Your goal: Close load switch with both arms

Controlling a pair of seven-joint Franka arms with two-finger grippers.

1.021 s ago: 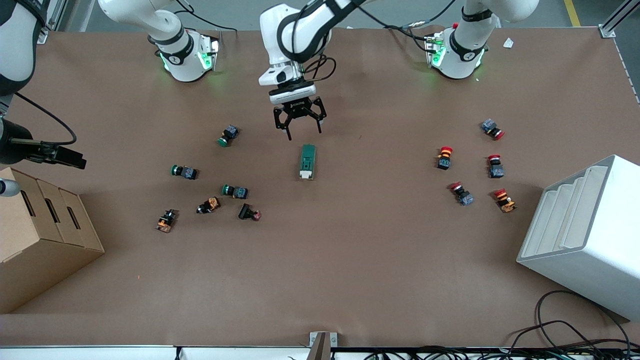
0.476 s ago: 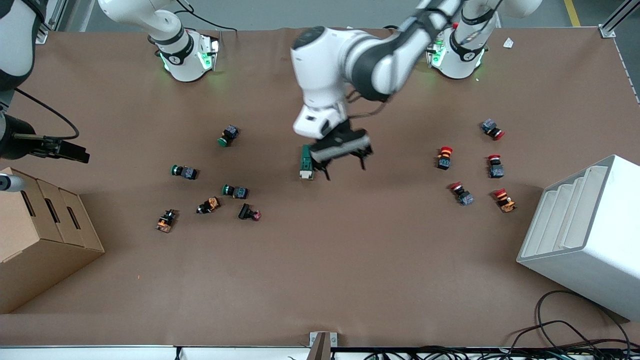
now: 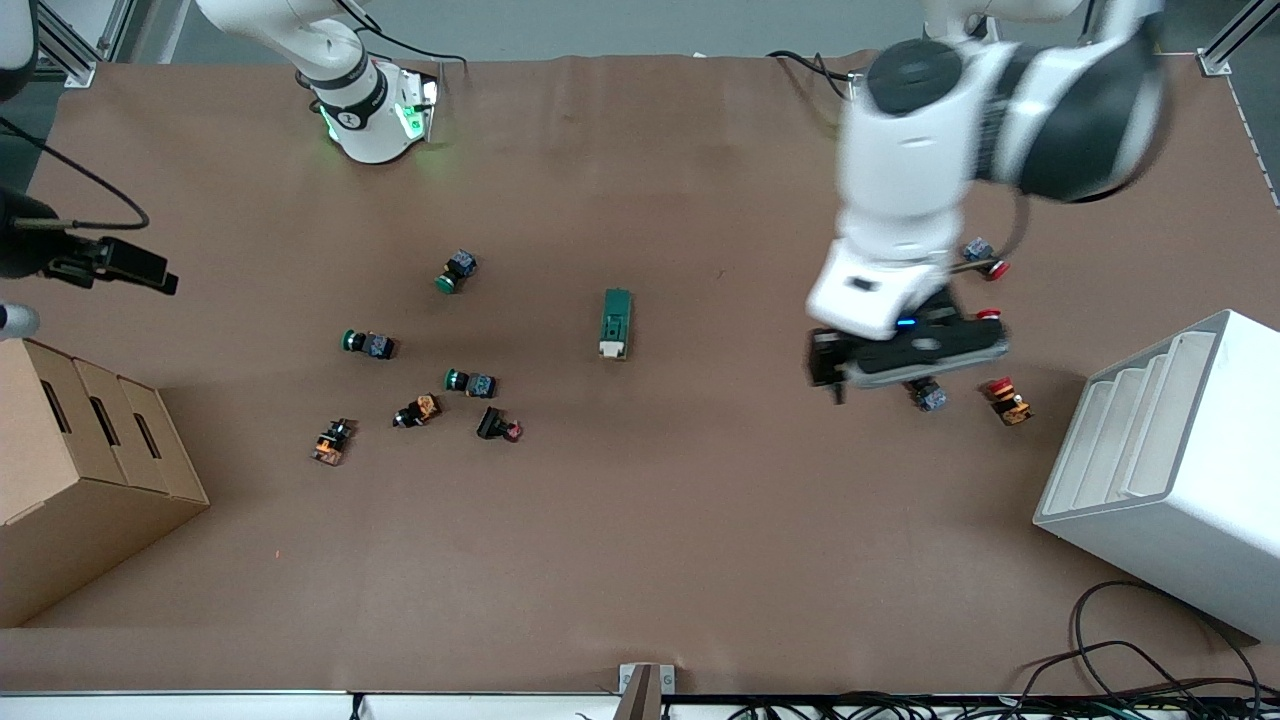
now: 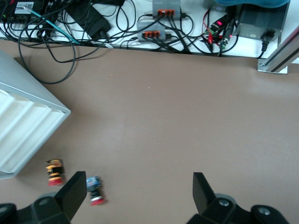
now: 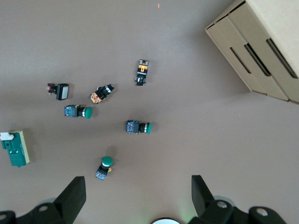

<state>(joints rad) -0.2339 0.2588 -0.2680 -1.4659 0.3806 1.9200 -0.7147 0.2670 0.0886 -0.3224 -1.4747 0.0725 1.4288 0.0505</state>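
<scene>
Dark-green, with its cream lever end turned toward the front camera, the load switch (image 3: 615, 323) lies alone mid-table in the front view, touched by nothing. A second ago the left gripper (image 3: 905, 362) hung just above it; half a second ago it was sweeping past the switch's side; now it is blurred over the red push-buttons (image 3: 1005, 400) toward the left arm's end of the table, well apart from the switch, which sits where it did in both earlier frames. I judge this a retreat rather than an approach, so the closing looks either finished or abandoned; the lever's position is too small to read. The right arm waits at the view's edge, beyond the cardboard box (image 3: 80, 470), a little higher in the view than before.

From the left wrist view, the left gripper (image 4: 140, 193) stands fully spread with nothing between its fingers, above bare brown table, two red buttons and the white rack (image 4: 25, 126).

From the right wrist view, the right gripper (image 5: 138, 193) is likewise spread and empty, looking down on the green push-buttons (image 5: 139, 127) and the load switch (image 5: 16, 148).
</scene>
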